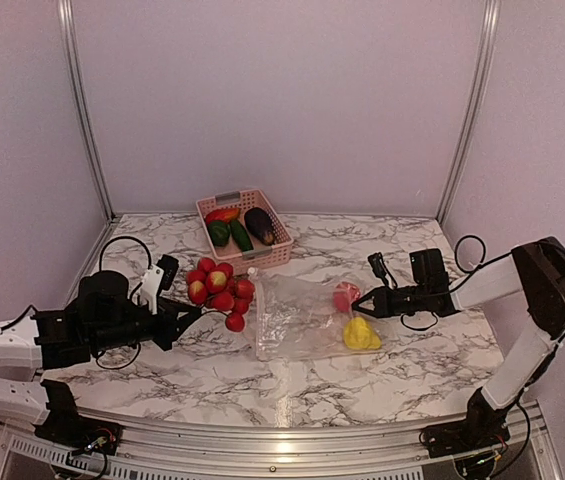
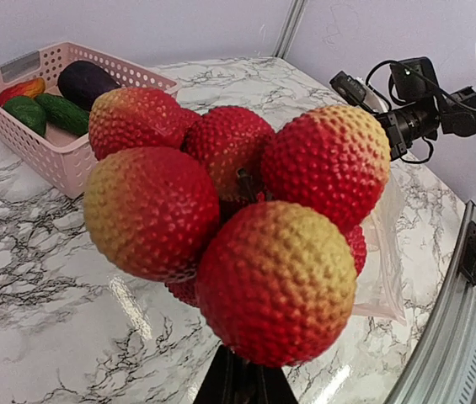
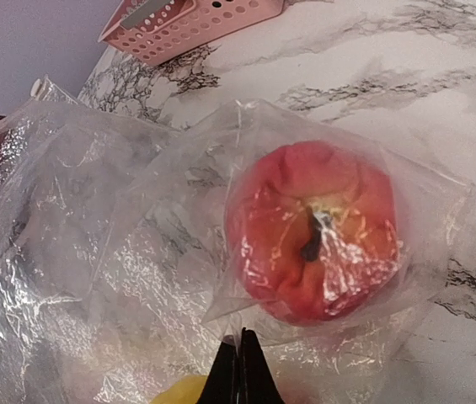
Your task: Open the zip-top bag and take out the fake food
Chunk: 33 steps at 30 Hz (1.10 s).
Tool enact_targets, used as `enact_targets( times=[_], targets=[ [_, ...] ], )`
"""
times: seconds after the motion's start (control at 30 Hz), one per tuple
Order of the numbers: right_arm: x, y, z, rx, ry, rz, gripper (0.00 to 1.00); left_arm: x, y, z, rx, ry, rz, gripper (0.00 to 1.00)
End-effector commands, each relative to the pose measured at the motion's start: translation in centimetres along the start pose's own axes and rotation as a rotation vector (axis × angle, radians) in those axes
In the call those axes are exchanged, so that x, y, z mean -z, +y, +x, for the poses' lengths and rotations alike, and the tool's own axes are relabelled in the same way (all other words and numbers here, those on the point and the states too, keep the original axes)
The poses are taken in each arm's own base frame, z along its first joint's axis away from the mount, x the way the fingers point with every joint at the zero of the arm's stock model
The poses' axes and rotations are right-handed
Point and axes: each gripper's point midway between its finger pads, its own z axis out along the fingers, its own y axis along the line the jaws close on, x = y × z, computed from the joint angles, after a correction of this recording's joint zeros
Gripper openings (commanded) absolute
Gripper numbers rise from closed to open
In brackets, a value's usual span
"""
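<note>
Step in hand, as I read it: the cluster is out, so set it aside, then go back for the two fruits inside the bag.

- Surface (image 1: 162,385): marbled, glossy. Expect the bag to slide on it if pulled.
- Zip-top bag (image 1: 297,320): lies flat between the grippers, one end toward the left gripper (image 1: 184,318), the other at the right gripper (image 1: 370,303). The right gripper's jaws are together, seemingly nipping the film. Use that as your anchor.
- Pink basket (image 1: 262,257): beyond the left gripper, near the bag. It is a likely drop spot.
- Cluster of red balls (image 1: 218,286): clamped in the left gripper, just ahead of its tips and beside the bag's end. Move it away from the film so nothing snags.
- Pinkish-red fruit (image 1: 345,295): under film, directly ahead of the right gripper.
- Yellow fruit (image 1: 361,334): inside the bag, just beside that gripper.
</note>
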Motion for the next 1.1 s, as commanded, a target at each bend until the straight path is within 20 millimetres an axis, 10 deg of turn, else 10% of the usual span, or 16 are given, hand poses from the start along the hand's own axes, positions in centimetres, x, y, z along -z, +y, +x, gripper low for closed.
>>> enact_targets(
  times=[0.0, 0.6, 1.07],
  targets=[
    [0.2, -0.1, 0.0, 0.006, -0.005, -0.005, 0.0, 0.8, 1.6, -3.5, 0.074, -0.074, -0.051, 0.0],
    [0.1, 0.1, 0.1, 0.003, -0.001, -0.017, 0.0, -6.1, 7.7, -15.9, 0.157, -0.097, -0.08, 0.0],
    [0.2, 0.2, 0.1, 0.006, -0.001, -0.018, 0.0, -15.7, 9.8, -17.8, 0.096, 0.056, 0.04, 0.0]
  ],
)
